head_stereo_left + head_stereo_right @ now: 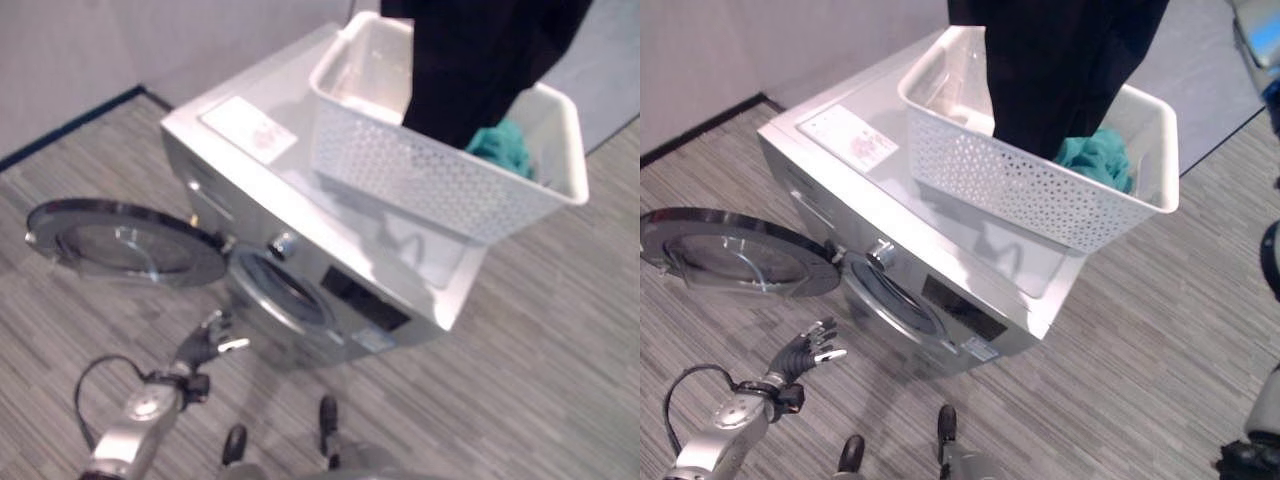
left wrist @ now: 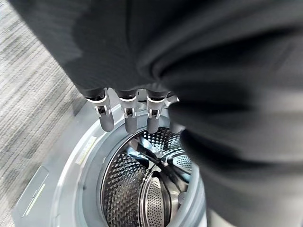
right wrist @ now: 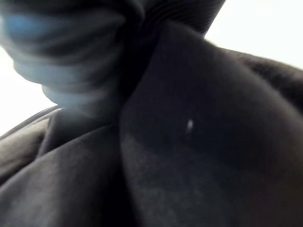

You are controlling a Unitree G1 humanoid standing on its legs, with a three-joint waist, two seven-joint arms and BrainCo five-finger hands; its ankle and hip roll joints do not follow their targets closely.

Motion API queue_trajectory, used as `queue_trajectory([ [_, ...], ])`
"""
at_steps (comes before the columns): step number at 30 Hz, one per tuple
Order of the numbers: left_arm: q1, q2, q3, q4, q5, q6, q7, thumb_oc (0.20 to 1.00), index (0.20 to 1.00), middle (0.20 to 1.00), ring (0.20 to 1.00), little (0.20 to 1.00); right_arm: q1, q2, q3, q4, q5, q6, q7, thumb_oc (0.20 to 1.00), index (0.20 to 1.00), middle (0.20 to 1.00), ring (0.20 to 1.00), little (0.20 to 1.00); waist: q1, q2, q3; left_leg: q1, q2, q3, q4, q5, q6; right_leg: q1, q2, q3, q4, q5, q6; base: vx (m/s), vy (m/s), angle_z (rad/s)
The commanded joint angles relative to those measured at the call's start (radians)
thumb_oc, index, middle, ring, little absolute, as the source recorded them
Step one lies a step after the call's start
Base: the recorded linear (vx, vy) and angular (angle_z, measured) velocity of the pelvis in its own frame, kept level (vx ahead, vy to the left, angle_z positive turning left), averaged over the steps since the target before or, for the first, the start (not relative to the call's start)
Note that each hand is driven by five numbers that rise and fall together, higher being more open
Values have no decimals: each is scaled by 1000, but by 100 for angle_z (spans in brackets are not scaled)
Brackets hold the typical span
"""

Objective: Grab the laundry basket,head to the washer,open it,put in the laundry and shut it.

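A white perforated laundry basket stands on top of the silver front-loading washer. Teal laundry lies in its right end. A black garment hangs from above down into the basket; in the right wrist view its dark cloth bunches against my right hand, which is shut on it. The washer's round door is swung wide to the left, and the steel drum shows bare inside. My left hand hovers low in front of the opening, fingers straight and holding nothing.
The washer stands on a grey wood-pattern floor near a pale wall with a dark skirting. The open door takes up the room left of the machine. A control knob sits on the front panel, and a printed sheet lies on the lid.
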Motion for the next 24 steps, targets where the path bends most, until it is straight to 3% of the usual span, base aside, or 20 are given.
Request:
queue_trajectory([
  [1,-48,52,-23,-30,7,-47,27,1000,1000,1000,1000,1000,-277,1,-26,143,-67,-3,-110,200,200,200,200,200,29,4,-30,142,63,59,10,-18,41,-38,-44,4,138,-85,103,42,-1,3],
  [10,-69,46,-26,-25,21,-56,51,1000,1000,1000,1000,1000,-322,19,-10,207,-174,21,-200,200,200,200,200,200,45,-3,-54,156,60,36,10,-23,45,-5,-47,-2,130,-97,103,16,4,8],
  [24,-87,28,27,-21,95,-90,115,1000,1000,1000,1000,1000,-312,-39,-57,100,-271,37,-296,200,200,200,200,200,60,-28,-76,190,49,27,13,-53,57,31,-61,-1,131,-106,110,-3,18,2],
])
